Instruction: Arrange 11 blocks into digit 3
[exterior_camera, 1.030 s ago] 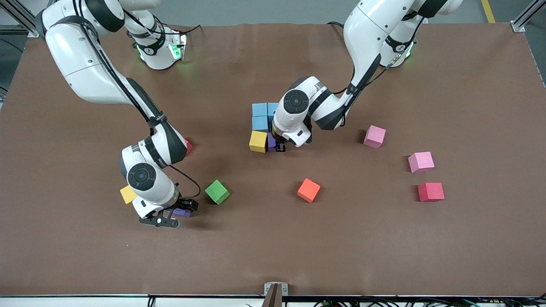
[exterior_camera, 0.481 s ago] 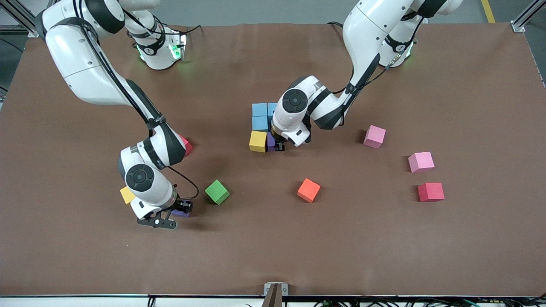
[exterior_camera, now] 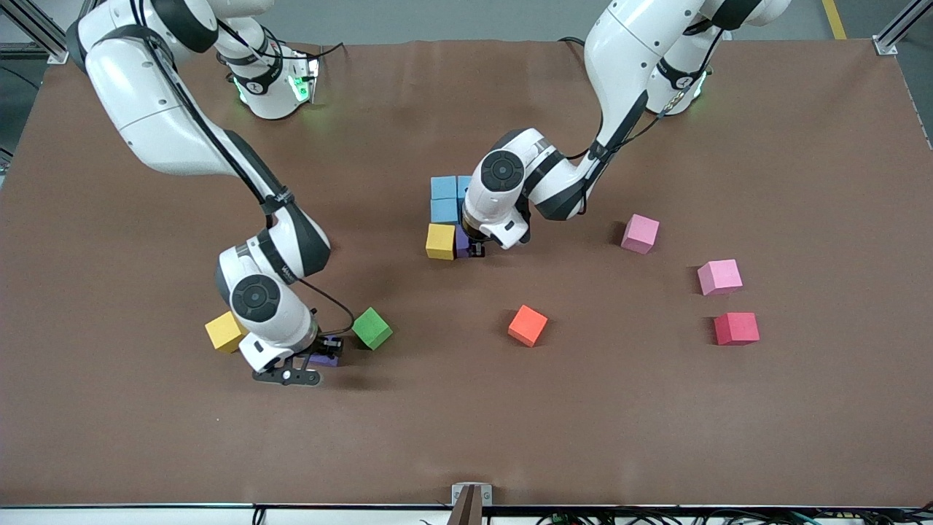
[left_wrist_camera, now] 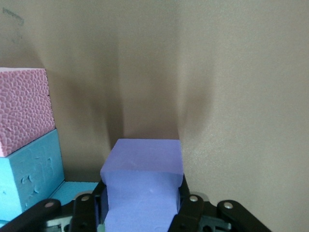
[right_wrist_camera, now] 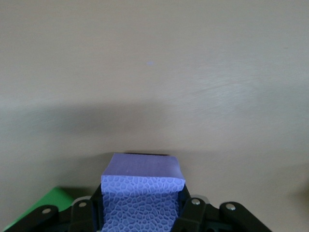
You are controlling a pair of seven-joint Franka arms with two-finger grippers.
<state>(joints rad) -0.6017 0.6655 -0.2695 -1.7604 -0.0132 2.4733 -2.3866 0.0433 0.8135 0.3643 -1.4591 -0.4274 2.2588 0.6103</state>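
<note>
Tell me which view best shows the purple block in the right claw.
Right wrist view: the purple block fills the right claw, shut on it. The front view shows only a sliver under the wrist. The left wrist view shows another purple cube.

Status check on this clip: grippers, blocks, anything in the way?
Left gripper shut on purple block beside yellow block. Right gripper shut on second purple block, green block close alongside. Other blocks scattered.

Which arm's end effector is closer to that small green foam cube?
Right. The right end effector, shut on a purple foam cube, is beside the green foam cube; the left end effector holds another purple cube by the cluster.
</note>
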